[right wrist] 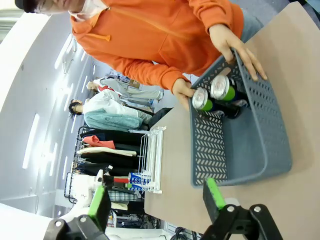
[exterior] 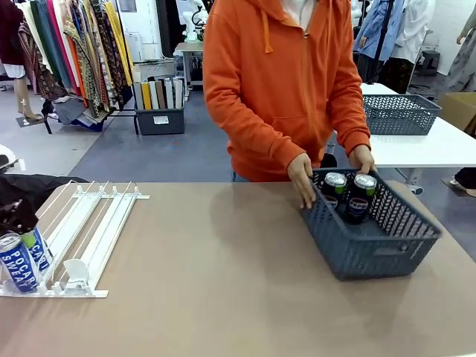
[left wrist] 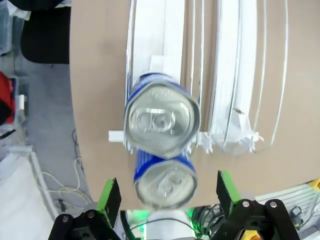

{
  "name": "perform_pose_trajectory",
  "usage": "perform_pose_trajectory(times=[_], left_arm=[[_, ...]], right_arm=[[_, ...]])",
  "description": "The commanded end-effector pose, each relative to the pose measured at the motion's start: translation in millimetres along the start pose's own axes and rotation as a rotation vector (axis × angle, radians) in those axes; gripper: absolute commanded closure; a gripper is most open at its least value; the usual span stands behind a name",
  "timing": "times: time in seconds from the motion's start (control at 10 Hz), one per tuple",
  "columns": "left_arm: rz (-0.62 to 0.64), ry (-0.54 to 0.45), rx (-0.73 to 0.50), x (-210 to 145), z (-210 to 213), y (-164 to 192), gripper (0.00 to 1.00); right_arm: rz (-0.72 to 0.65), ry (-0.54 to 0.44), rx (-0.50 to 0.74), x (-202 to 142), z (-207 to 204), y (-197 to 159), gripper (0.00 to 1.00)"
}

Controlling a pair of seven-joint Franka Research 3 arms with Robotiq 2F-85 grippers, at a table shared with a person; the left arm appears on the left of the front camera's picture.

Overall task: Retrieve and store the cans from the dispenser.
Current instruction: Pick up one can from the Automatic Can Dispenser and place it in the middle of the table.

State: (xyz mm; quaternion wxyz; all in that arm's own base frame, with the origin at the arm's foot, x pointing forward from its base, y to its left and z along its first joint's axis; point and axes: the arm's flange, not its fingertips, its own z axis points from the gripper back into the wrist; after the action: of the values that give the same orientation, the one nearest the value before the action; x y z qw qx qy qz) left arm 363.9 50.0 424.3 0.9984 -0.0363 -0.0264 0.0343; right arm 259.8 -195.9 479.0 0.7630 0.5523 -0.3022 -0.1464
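The white dispenser (exterior: 97, 238) lies at the table's left, with two blue cans (exterior: 20, 262) upright at its front end. My left gripper (exterior: 16, 222) hangs just over them. In the left wrist view its green pads (left wrist: 110, 197) stand wide apart, open, on either side of the nearer blue can (left wrist: 165, 185), with the second blue can (left wrist: 161, 117) just behind it in the dispenser (left wrist: 225, 75) lane. Two dark cans (exterior: 348, 195) stand in the grey basket (exterior: 364, 256) at the right. My right gripper (right wrist: 156, 197) is open and empty on the near side of the basket (right wrist: 210, 150).
A person in an orange hoodie stands at the far side with both hands (exterior: 301, 178) on the basket's far rim. The dispenser's other lanes hold no cans. Bare brown tabletop (exterior: 216, 282) lies between dispenser and basket. Another grey basket (exterior: 398, 113) sits on a white table behind.
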Motion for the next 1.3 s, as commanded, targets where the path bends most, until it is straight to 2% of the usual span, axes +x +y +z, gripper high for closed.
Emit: perform_pose_trajectory(times=[0.0,0.8,0.9,1.0,1.2], left_arm=[[0.028,0.006,0.038,-27.5,-37.0,-5.1,0.0],[0.016,0.041,0.057,-24.0,-43.7,-2.6,0.0],[0.016,0.038,0.05,-23.6,-43.6,-2.8,0.46],[0.014,0.042,0.057,-23.5,-44.1,-3.1,1.0],[0.011,0.042,0.064,-23.6,-44.3,-4.4,1.0]], right_arm=[[0.002,-0.017,0.02,2.7,-1.3,2.7,0.0],[0.002,-0.017,0.02,2.7,-1.3,2.7,0.0],[0.002,-0.017,0.02,2.7,-1.3,2.7,0.0],[0.002,-0.017,0.02,2.7,-1.3,2.7,0.0],[0.002,-0.017,0.02,2.7,-1.3,2.7,0.0]])
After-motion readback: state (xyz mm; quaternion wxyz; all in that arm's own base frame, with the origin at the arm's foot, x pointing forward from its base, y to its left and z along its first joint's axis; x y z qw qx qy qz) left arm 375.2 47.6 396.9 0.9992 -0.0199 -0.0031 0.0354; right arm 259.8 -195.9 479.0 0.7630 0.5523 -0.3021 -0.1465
